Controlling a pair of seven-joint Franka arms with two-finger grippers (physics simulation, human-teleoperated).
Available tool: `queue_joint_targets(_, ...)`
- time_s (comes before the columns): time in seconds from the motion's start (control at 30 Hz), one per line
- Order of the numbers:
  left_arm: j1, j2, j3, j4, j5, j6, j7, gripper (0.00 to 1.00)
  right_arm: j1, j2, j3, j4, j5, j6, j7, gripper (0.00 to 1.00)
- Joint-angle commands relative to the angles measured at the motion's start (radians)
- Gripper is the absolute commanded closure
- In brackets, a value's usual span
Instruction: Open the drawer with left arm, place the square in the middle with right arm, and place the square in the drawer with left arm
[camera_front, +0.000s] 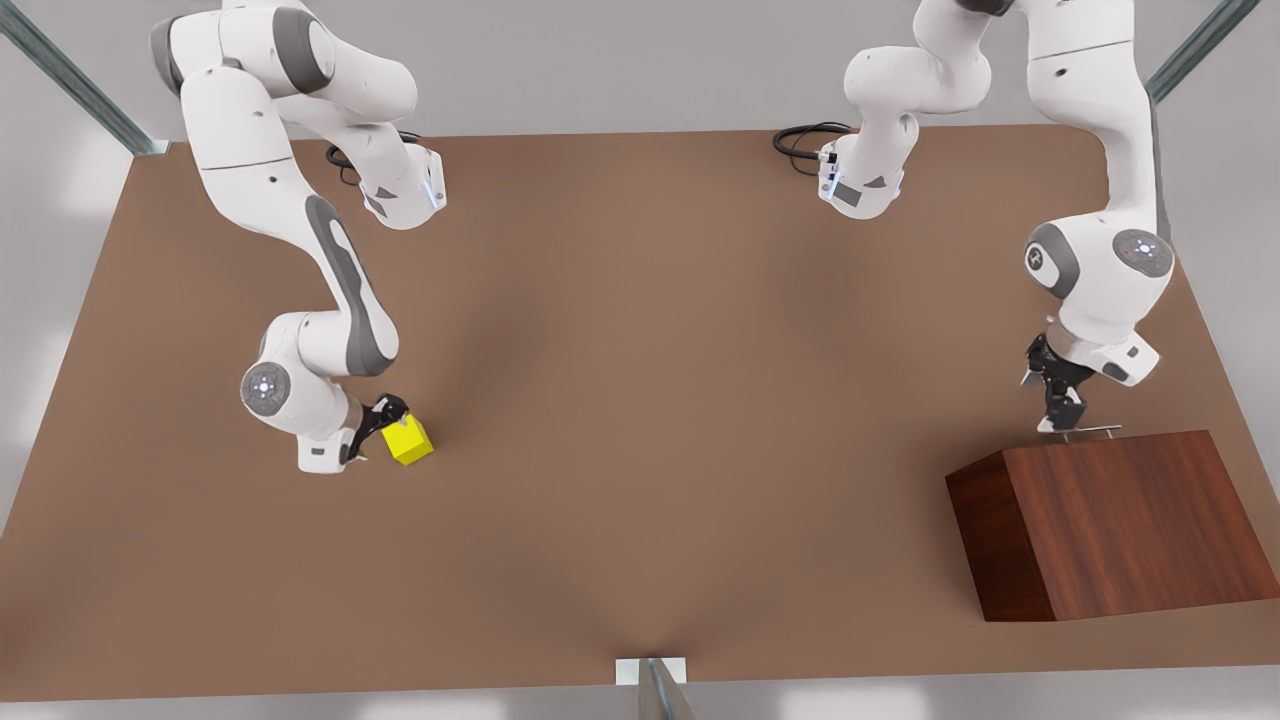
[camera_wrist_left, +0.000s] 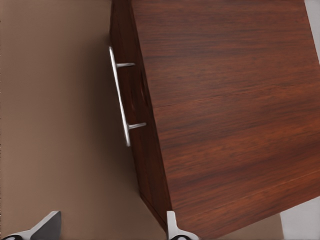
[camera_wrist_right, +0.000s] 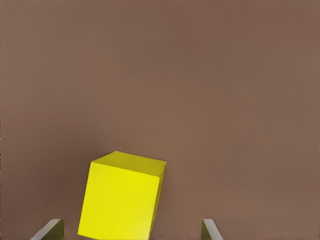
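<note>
1. We see a plain brown surface (camera_front: 640, 400) under pale walls, with metal frame struts at its far corners and one at the near edge. A black cable lies coiled on it behind each arm's base.
2. Our landmark is the wooden box (camera_front: 1120, 520), reddish-brown, standing near the front view's right edge of the surface.
3. The drawer (camera_wrist_left: 131, 107) sits flush in the box, not pulled out; its thin silver handle (camera_wrist_left: 120, 97) stands off the front face on two short posts.
4. The left claw (camera_front: 1062, 418) hangs just above the handle at the box's far upper edge. In the left wrist view its two fingertips (camera_wrist_left: 46, 226) are spread wide with nothing between them, one over bare surface and one by the box's corner. We cannot tell from the front view whether it touches the handle.
5. The square (camera_front: 408, 440), a small yellow cube, rests well apart from the box, far over toward the front view's left. It is turned a little askew.
6. The right claw (camera_front: 385, 425) is down beside the square; its fingers (camera_wrist_right: 50, 230) stand released on either side of the cube, with gaps showing in the right wrist view.
7. Nothing lies between the square and the box except bare surface.
8. The box's front face is largely hidden in the front view, and both claws' fingertips are cut off by the wrist views' edges.
</note>
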Motion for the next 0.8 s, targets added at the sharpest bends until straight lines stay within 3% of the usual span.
queue_joint_targets(0.0,0.001,0.0,0.002,-0.003,-0.001,0.0,0.0,0.0,0.001,0.0,0.0,-0.002,0.0,0.0,0.0,0.0)
queue_joint_targets(0.77,0.114,0.126,0.034,-0.017,-0.01,0.183,-0.003,0.0,0.015,0.078,0.026,-0.106,0.0,0.206,0.002,0.01)
